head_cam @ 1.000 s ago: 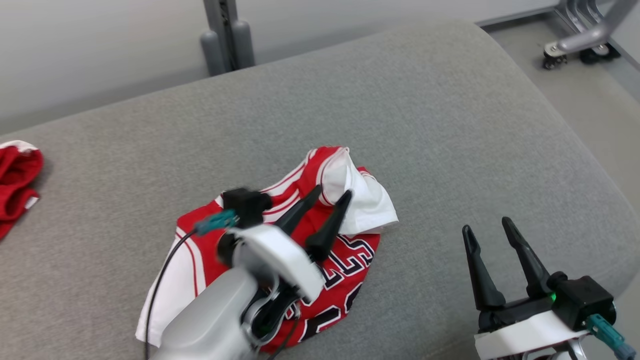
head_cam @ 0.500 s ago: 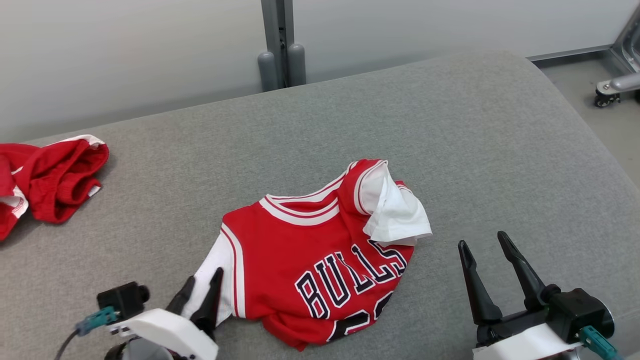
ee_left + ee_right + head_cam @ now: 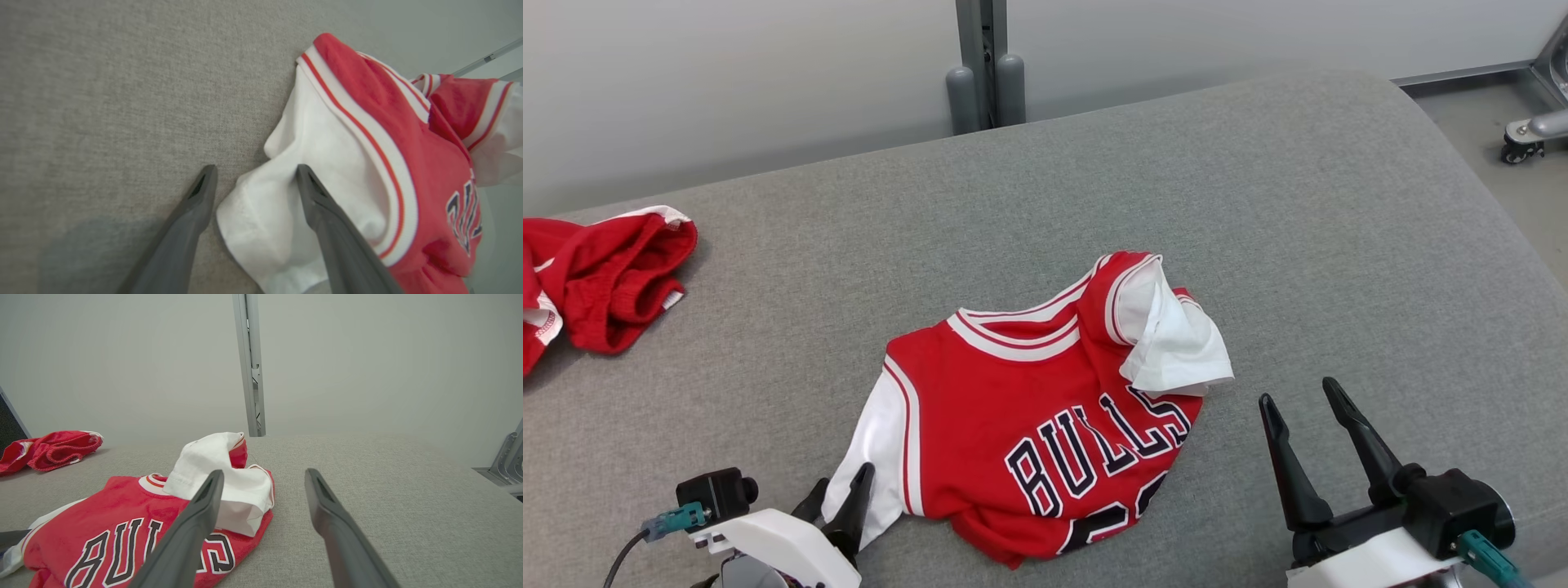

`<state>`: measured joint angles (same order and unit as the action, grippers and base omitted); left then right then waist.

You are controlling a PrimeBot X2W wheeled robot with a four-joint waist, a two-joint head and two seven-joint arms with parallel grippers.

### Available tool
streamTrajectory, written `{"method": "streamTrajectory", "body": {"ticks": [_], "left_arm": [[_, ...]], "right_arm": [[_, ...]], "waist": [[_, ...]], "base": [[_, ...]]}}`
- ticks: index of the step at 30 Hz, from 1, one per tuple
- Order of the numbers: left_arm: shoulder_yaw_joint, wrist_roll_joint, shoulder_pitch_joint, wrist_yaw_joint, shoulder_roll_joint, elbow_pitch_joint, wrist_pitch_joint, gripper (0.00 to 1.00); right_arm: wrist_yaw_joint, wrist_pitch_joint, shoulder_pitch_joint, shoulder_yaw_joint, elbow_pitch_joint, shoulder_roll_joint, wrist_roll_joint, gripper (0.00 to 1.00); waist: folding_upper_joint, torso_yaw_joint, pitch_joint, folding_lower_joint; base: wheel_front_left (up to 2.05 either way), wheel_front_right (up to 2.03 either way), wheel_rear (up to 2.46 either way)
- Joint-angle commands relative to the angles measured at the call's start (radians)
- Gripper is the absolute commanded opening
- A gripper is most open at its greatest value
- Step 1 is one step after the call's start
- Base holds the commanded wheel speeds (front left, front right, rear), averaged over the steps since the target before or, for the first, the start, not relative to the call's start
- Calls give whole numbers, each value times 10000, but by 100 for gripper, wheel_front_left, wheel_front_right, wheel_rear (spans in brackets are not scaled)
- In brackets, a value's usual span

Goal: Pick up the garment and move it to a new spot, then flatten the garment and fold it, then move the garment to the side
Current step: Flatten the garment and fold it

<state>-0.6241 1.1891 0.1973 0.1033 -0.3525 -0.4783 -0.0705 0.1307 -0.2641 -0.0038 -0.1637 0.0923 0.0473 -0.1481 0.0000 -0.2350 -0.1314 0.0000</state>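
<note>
A red jersey [image 3: 1029, 408] with "BULLS" lettering and white sleeves lies crumpled on the grey cushion [image 3: 1258, 204]. Its right sleeve [image 3: 1176, 347] is folded up over the shoulder. My left gripper [image 3: 843, 478] sits at the lower left, open, at the jersey's left white sleeve [image 3: 878, 433]. In the left wrist view the gripper [image 3: 255, 171] straddles the edge of that sleeve [image 3: 310, 155], one finger on the cloth and one on the cushion. My right gripper [image 3: 1298, 394] is open to the right of the jersey, holding nothing, and its fingers [image 3: 192, 526] point past the jersey [image 3: 122, 522].
Another red garment [image 3: 596, 273] lies bunched at the far left of the cushion. A grey post [image 3: 980, 65] stands behind the cushion against the wall. A wheeled metal frame [image 3: 1531, 135] is on the floor at the right, beyond the cushion's rounded edge.
The camera has shifted. My left arm has drawn back from above the middle of the jersey to its left sleeve. The right gripper has stayed open.
</note>
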Motion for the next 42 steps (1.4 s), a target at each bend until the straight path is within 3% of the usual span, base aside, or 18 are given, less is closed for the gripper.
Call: {"method": "streamTrajectory", "body": {"ticks": [1, 2, 5, 12, 16, 23, 28, 32, 36, 42], "left_arm": [[-177, 66, -96, -89, 168, -287, 227, 8], [-237, 70, -73, -228, 216, -316, 253, 0], [104, 48, 103, -335, 147, -98, -326, 0], [1309, -596, 1102, 453, -648, 1649, -1605, 0], [1638, -955, 1796, 858, -1101, 3108, -1617, 0], [1103, -1660, 3367, 1385, -1064, 4554, -802, 0], [104, -2117, 5067, 1458, 1, 4535, 3, 0], [-936, -2559, 6056, 1234, 1229, 3623, 278, 0], [-2264, -2914, 6225, 531, 2451, 1844, 166, 0], [-3941, -2240, 5795, -867, 3028, -154, -544, 0]], "right_arm": [[1, -7, -84, 56, 29, 58, 42, 100], [1, -7, -76, 68, 30, 59, 26, 100], [1, -7, -58, 93, 31, 58, -29, 100], [0, -5, 56, 192, 20, 65, -109, 100], [1, -5, 3, 147, 27, 56, -192, 100], [1, -7, -65, 39, 23, 58, -246, 100], [1, -5, -200, -118, 70, 56, -304, 100], [1, -5, -307, -179, 111, 61, -379, 100], [1, -6, -418, -345, 216, 53, -437, 100], [1, -6, -574, -568, 330, 52, -599, 100]], "waist": [[0, -26, -18, 0], [0, -44, -23, 0], [0, -78, -20, 0], [0, 124, 72, 0], [0, 181, 151, 0], [0, 129, 148, 0], [0, -156, 56, 0], [0, -596, -48, 0], [0, -1167, -157, 0], [0, -2023, -439, 0]], "base": [[0, 0, 0], [0, 0, 0], [0, 0, 0], [0, 0, 0], [0, 0, 0], [0, 0, 0], [0, 0, 0], [0, 0, 0], [0, 0, 0], [0, 0, 0]]}}
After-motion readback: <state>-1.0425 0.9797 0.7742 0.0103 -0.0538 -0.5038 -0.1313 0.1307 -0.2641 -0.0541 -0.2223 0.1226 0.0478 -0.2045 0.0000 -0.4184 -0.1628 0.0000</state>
